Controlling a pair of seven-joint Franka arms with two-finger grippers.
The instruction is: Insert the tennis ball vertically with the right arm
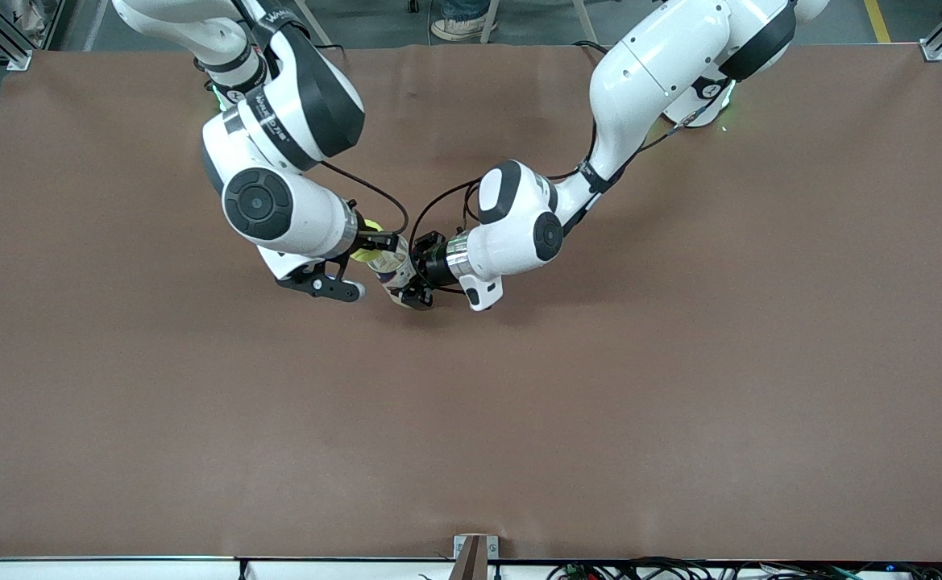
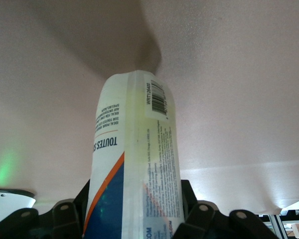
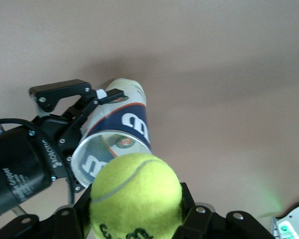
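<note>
Clamped in the left gripper [image 1: 411,287], an open tennis-ball can [image 1: 391,272] (blue-and-white label) is held above the brown table [image 1: 471,419], while just over its mouth the right gripper [image 1: 367,242] is closed on the yellow tennis ball [image 3: 135,195].

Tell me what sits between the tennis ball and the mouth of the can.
Nothing: the right wrist view shows the tennis ball, held in the right gripper, just above the open mouth of the can, which the left gripper clamps.
</note>
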